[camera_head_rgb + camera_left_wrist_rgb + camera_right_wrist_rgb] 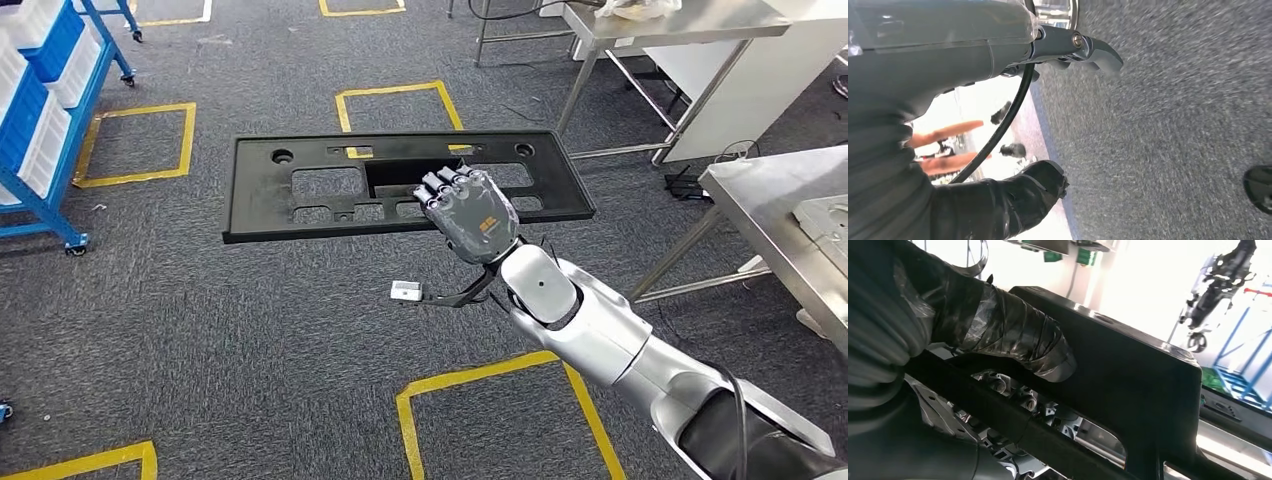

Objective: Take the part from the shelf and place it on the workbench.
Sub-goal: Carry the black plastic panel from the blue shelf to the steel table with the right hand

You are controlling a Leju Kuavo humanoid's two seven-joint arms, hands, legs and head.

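Right hand (470, 212) grips the black panel (300, 186) flat above the carpet; steel tabletop (770, 205) sits at 3 o'clock. The left hand is open and empty.

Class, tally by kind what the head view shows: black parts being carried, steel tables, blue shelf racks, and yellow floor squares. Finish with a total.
Black part: 1
Steel tables: 2
Blue shelf rack: 1
Yellow floor squares: 6
Total: 10

The part (300, 185) is a long, flat black plastic panel (rectangular cut-outs and round holes along its length), held level in the air above the grey carpet, gripped at the middle of its near edge, well apart from the steel tabletop (770, 200).
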